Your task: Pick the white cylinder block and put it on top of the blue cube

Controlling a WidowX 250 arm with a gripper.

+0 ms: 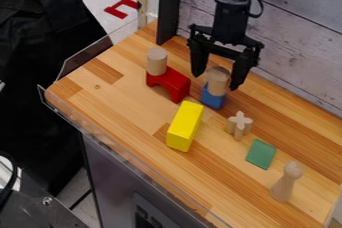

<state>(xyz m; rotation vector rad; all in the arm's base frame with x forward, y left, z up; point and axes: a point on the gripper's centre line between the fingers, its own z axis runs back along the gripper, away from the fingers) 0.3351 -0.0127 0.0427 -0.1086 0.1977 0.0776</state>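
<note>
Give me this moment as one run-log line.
black two-finger gripper: open, astride pale wooden cylinder | placement: on blue cube | second wooden cylinder: upright on red arch block | likely next: gripper withdraws

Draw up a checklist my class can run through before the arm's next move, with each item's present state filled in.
1. Wooden cylinder on top of the blue cube: ok.
2. That cylinder upright: ok.
3. Gripper open, fingers apart around the cylinder: ok.
4. Both fingers free of contact with the cylinder: cannot tell.
5. Gripper raised above the cylinder: not ok, its fingertips are beside it.
6. Second cylinder standing on the red arch block: ok.
</note>
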